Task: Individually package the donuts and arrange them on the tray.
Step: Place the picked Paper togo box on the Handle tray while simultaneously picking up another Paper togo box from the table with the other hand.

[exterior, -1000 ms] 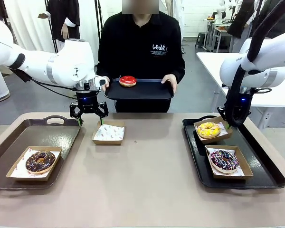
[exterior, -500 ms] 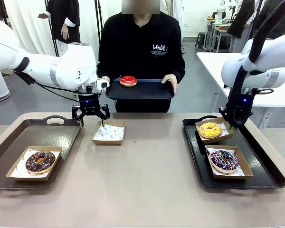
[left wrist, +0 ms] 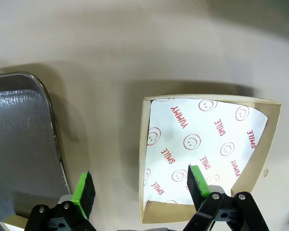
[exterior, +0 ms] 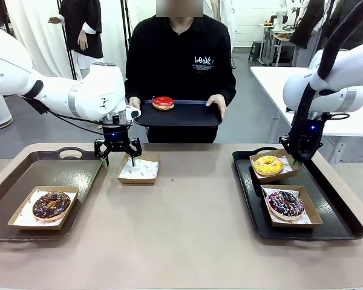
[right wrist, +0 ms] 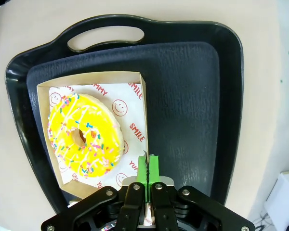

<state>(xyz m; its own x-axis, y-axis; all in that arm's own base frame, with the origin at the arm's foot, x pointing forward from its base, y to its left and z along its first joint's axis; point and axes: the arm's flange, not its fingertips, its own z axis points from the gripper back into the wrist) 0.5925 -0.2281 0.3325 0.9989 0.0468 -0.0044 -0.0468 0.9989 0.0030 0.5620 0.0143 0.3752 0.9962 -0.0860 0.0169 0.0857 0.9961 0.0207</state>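
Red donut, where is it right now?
In the front view, the red donut sits on the black tray the person holds behind the table, beyond the empty box.

A tabletop [exterior: 187,229] carries a tray [exterior: 24,181] at nine o'clock and another tray [exterior: 339,220] at three o'clock. On the nine o'clock tray, at its near edge, a box [exterior: 24,220] holds a donut [exterior: 51,205]. Between the trays, toward eleven o'clock, an empty box [exterior: 139,170] sits on the tabletop, the left gripper [exterior: 118,158] over its left edge. The three o'clock tray holds two boxed donuts: one [exterior: 267,164] at the far end, one [exterior: 284,203] nearer. The right gripper [exterior: 293,160] is just beside the far box [exterior: 285,173]. At twelve o'clock, beyond the tabletop, a person [exterior: 180,60] holds a third tray [exterior: 187,118] with a donut [exterior: 163,103] on it.
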